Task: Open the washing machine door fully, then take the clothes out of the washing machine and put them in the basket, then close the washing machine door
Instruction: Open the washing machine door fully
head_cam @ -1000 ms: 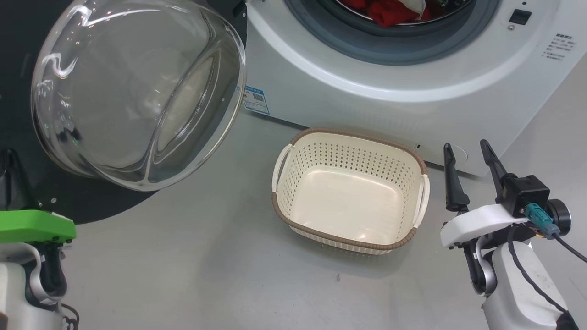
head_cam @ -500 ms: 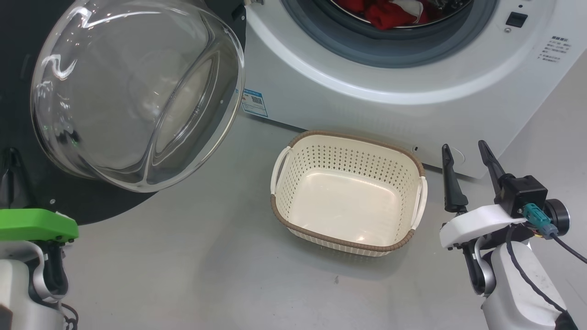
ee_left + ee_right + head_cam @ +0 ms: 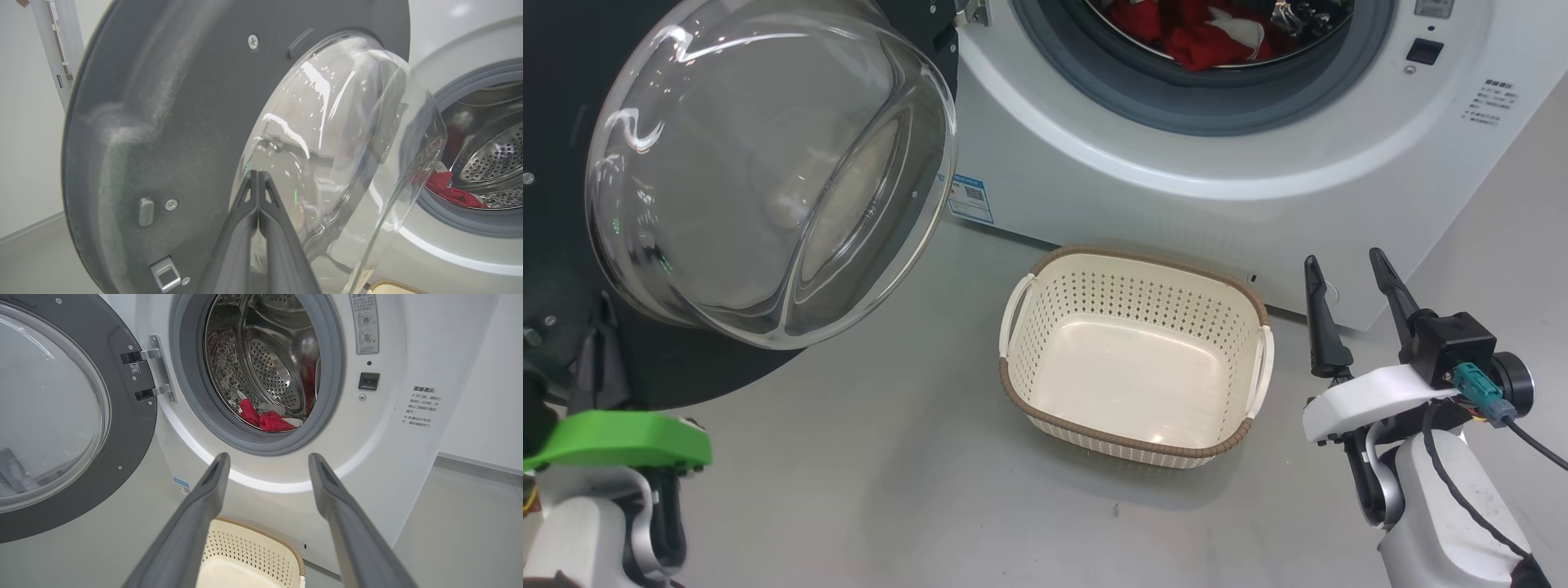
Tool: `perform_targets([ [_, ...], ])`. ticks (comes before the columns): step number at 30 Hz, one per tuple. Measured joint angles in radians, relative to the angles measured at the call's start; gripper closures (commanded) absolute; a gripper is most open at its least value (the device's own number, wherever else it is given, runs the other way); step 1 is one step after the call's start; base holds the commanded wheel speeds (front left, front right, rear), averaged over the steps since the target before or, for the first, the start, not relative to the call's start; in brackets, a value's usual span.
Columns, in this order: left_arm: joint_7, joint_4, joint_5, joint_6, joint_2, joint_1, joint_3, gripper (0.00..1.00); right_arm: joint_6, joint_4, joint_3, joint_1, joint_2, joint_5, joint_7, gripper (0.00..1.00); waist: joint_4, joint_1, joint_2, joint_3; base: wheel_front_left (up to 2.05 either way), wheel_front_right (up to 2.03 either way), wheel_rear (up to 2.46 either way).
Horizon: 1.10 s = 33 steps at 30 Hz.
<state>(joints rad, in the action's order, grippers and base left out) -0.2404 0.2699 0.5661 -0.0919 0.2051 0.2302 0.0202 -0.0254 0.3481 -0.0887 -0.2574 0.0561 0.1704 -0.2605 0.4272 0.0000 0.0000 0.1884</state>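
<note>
Grey floor, empty basket, door wide at nine o'clock. Closed left gripper, wide right gripper, both empty; clothes should come next.

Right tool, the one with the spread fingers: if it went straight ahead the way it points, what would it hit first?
Probably the white front of the washing machine, just under its grey gasket; the right tool aims slightly below the clothes. Depth is unclear.

Bright, even light; glare streaks on washing machine door glass; faint shadow under basket.
</note>
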Motion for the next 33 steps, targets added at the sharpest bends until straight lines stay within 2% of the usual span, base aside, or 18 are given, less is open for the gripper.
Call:
perform_targets([
  [4,0.0,-0.044,-0.006,-0.001,-0.013,-0.057,0.009,1.0,0.0,-0.01,-0.001,0.002,0.0,0.007,0.0,0.0,-0.008,0.0,0.0,-0.009,0.0,0.0,0.0],
  [5,-0.001,-0.055,-0.011,-0.001,-0.019,-0.071,0.012,0.87,0.001,-0.012,-0.001,0.004,0.0,0.007,0.0,0.0,-0.01,0.0,0.0,-0.012,0.0,0.0,0.0],
  [6,-0.004,-0.063,-0.014,-0.002,-0.028,-0.082,0.016,0.68,0.002,-0.015,0.001,0.007,0.0,0.007,0.0,0.0,-0.012,0.0,0.0,-0.014,0.0,0.0,0.0],
  [8,-0.007,-0.083,-0.023,-0.004,-0.038,-0.107,0.02,0.48,0.002,-0.019,-0.002,0.016,0.0,0.01,0.0,0.0,-0.016,0.0,0.0,-0.017,0.0,0.0,0.0],
  [10,-0.007,-0.094,-0.024,-0.004,-0.039,-0.13,0.021,0.0,0.002,-0.019,-0.007,0.024,-0.001,0.014,0.0,0.0,-0.021,0.0,0.0,-0.021,0.0,0.0,0.0],
  [21,0.001,-0.186,-0.05,-0.009,-0.055,-0.213,0.081,0.0,0.01,-0.046,-0.035,0.027,-0.001,0.025,0.0,0.0,-0.067,0.0,0.0,-0.026,0.0,0.0,0.0],
  [33,0.038,-0.265,-0.086,-0.001,-0.055,-0.216,0.149,0.0,0.019,-0.067,-0.064,0.027,-0.001,0.042,0.0,0.0,-0.168,0.0,0.0,-0.009,0.0,0.0,0.0],
])
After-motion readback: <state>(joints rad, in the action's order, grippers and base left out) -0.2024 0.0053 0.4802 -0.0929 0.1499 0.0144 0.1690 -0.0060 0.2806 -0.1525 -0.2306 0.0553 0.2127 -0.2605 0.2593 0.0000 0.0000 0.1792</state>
